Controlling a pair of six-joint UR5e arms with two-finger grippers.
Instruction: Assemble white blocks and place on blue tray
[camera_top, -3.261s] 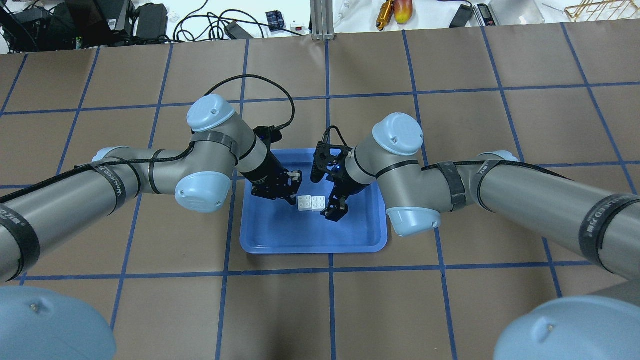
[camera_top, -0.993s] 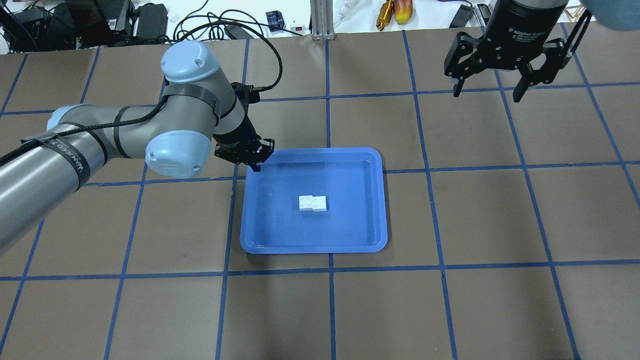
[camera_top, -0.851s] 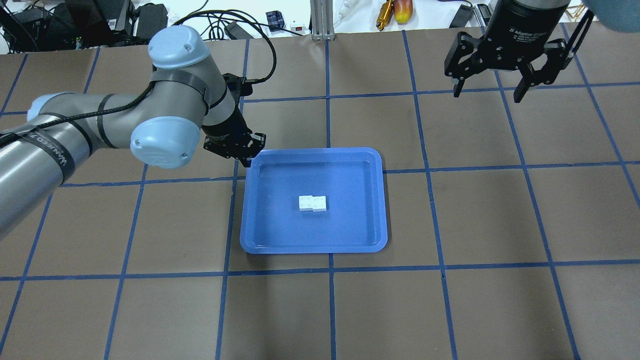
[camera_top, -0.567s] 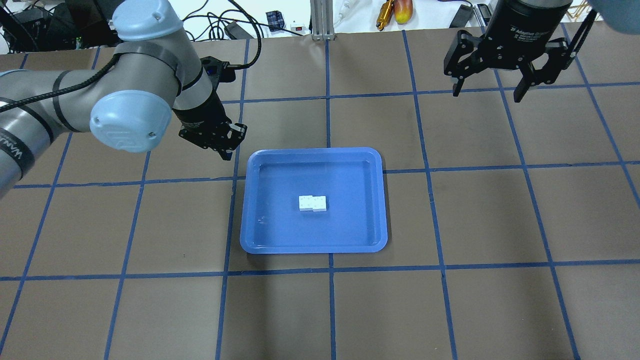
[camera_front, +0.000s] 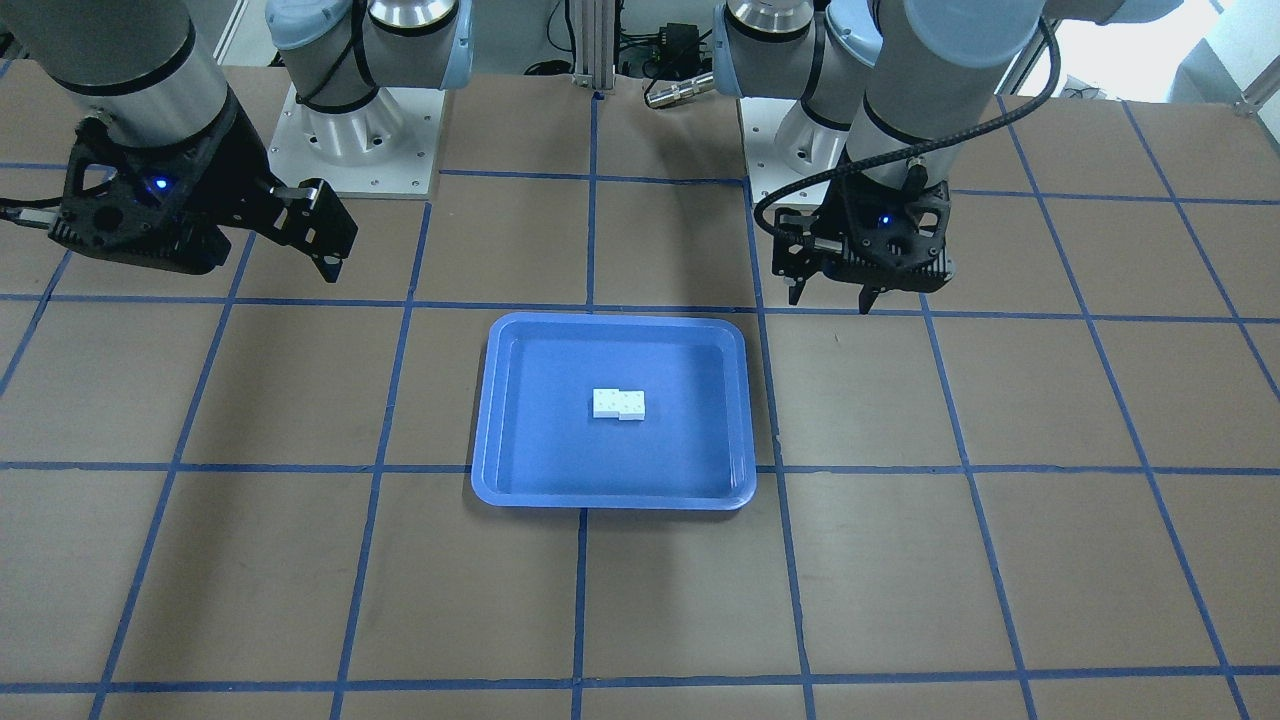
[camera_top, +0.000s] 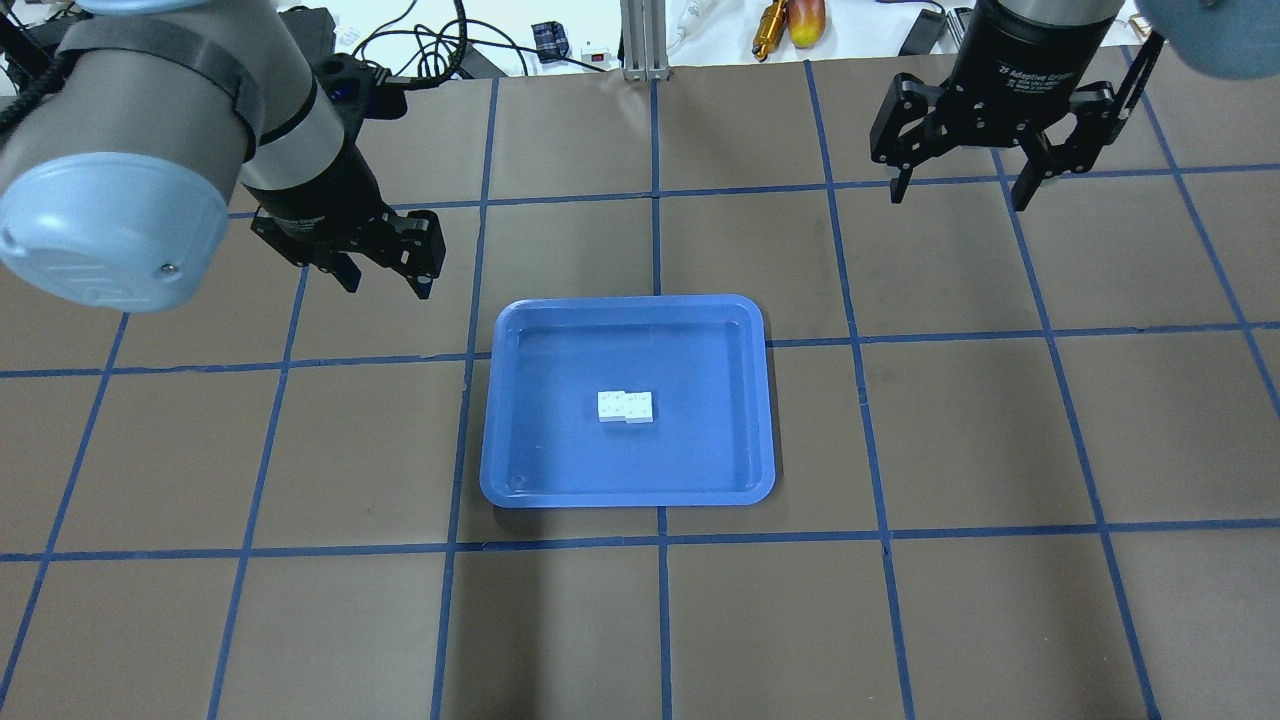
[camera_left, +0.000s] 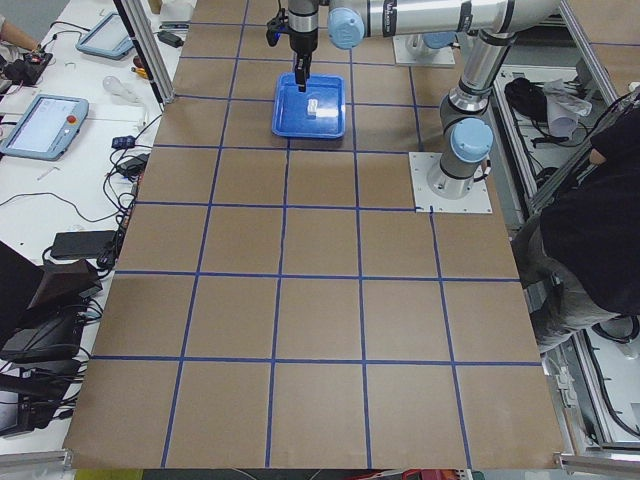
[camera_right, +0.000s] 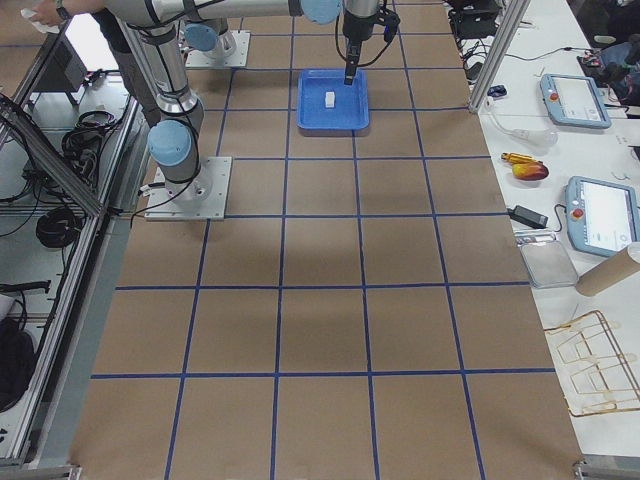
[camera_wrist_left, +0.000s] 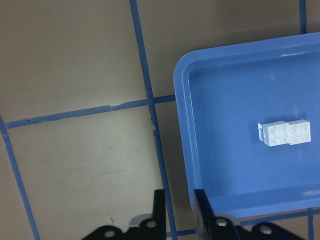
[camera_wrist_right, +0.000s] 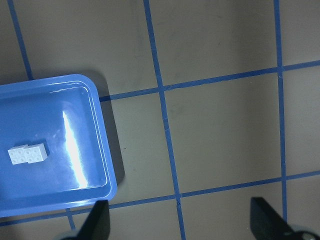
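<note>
The white blocks (camera_top: 626, 407) lie joined as a short rectangle, slightly offset, near the middle of the blue tray (camera_top: 556, 455). They also show in the front view (camera_front: 618, 403) and in both wrist views (camera_wrist_left: 283, 133) (camera_wrist_right: 28, 153). My left gripper (camera_top: 388, 286) hangs above the table beyond the tray's far left corner. Its jaws are a little apart and empty, as the left wrist view (camera_wrist_left: 179, 212) shows. My right gripper (camera_top: 957, 198) is wide open and empty, high over the table to the far right of the tray.
Brown table paper with a blue tape grid surrounds the tray (camera_front: 540, 445). Cables, tools and boxes (camera_top: 560, 40) lie beyond the far table edge. The arm bases (camera_front: 350, 130) stand at the robot's side of the table.
Both grippers have left the blocks in the tray. Over the last second the left arm swung further left and rose. The right gripper shifted slightly left.
</note>
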